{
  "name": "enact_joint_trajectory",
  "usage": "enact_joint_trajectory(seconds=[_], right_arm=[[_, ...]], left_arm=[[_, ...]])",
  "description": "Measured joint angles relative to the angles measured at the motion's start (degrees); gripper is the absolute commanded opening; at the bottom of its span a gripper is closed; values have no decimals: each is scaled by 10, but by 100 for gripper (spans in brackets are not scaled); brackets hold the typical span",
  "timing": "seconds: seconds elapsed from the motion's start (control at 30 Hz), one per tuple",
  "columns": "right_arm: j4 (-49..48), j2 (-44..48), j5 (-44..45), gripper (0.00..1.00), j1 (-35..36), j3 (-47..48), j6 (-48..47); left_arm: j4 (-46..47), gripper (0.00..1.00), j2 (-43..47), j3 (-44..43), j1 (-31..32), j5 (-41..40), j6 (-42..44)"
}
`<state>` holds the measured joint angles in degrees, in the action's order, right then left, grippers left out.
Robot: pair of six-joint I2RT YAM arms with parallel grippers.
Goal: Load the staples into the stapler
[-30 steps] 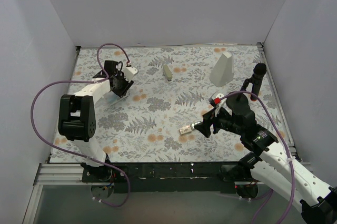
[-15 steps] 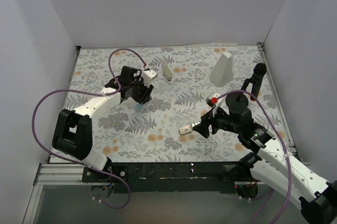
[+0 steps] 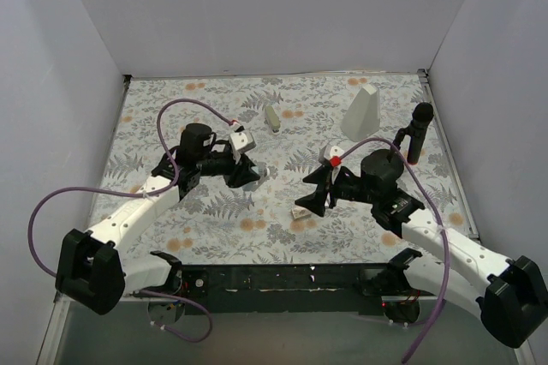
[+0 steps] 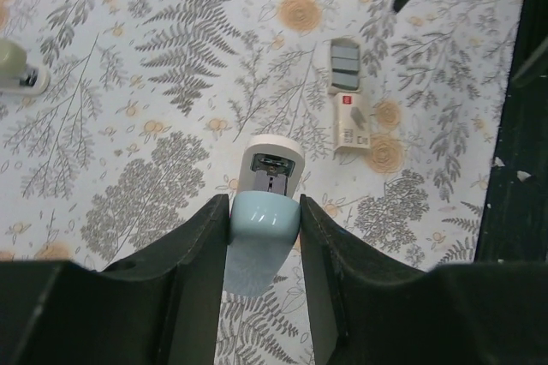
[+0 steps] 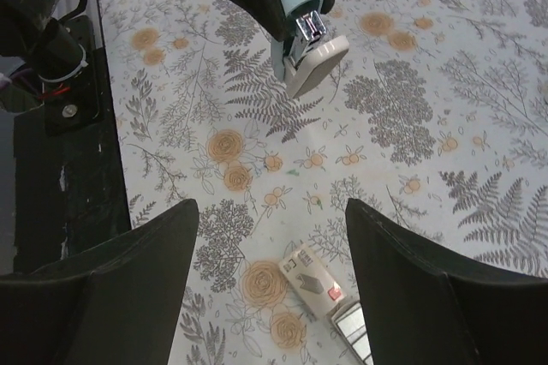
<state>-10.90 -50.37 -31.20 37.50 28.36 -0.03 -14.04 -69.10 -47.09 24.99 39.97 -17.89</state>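
Floral tabletop [image 3: 171, 99], left end effector [image 4: 263, 211] gripping stapler [image 5: 304, 35], right end effector [image 5: 272, 204] open wide

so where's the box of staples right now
In the top view the box of staples lies on the table just right of centre, beneath the open right gripper.

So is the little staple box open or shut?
Open: the box has its tray slid out at one end, and silver staples show inside.
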Motion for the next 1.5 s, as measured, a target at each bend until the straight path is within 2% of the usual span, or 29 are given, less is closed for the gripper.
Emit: enact_joint_trajectory(seconds=[0.23, 0.57, 0.87, 0.97, 1.1, 1.17, 1.3, 1.5], right_arm=[[-76, -111, -42, 80, 31, 40, -57], [-138, -222, -47, 79, 53, 96, -95], [-142, -264, -63, 69, 64, 127, -110], [-142, -273, -67, 61, 65, 134, -112], [-140, -279, -75, 41, 67, 142, -115], [-134, -279, -80, 35, 69, 145, -117], [-131, -278, -83, 3, 73, 146, -123], [-121, -242, -71, 1, 77, 136, -125]], left_arm=[[36, 0, 35, 28, 7, 80, 5], [60, 0, 53, 45, 13, 116, 5], [72, 0, 68, 53, 14, 135, 3], [73, 0, 69, 53, 14, 139, 2], [77, 0, 71, 54, 14, 138, 1], [81, 0, 73, 55, 14, 133, 1], [82, 0, 92, 64, 14, 123, 0], [97, 0, 130, 77, 16, 114, -13]])
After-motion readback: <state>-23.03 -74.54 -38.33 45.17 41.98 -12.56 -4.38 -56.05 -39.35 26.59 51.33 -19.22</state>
